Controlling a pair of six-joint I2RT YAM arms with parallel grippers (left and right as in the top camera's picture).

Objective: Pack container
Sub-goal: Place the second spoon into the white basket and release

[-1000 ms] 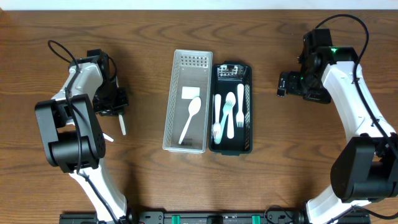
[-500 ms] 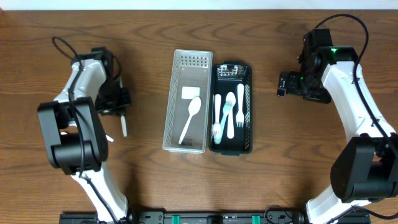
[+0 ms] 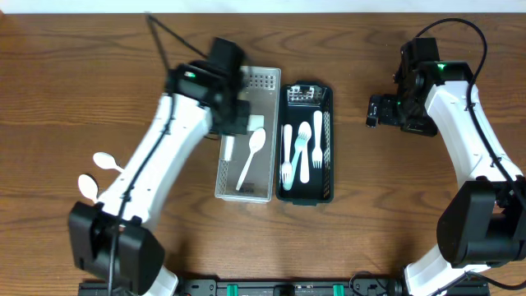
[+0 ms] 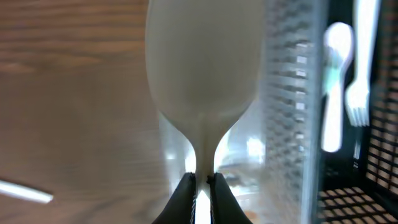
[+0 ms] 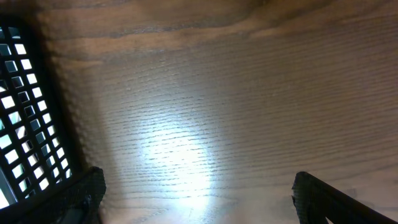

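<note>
wood table (image 3: 362,214); left tool (image 4: 200,182) grips spoon (image 4: 202,68) over clear basket (image 4: 292,112) left wall.

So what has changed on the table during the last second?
The left pincer, shut on a spoon, swung right from the table's left side to over the clear basket. The right arm, the forks and the second spoon, lying in the basket, stayed put.
</note>
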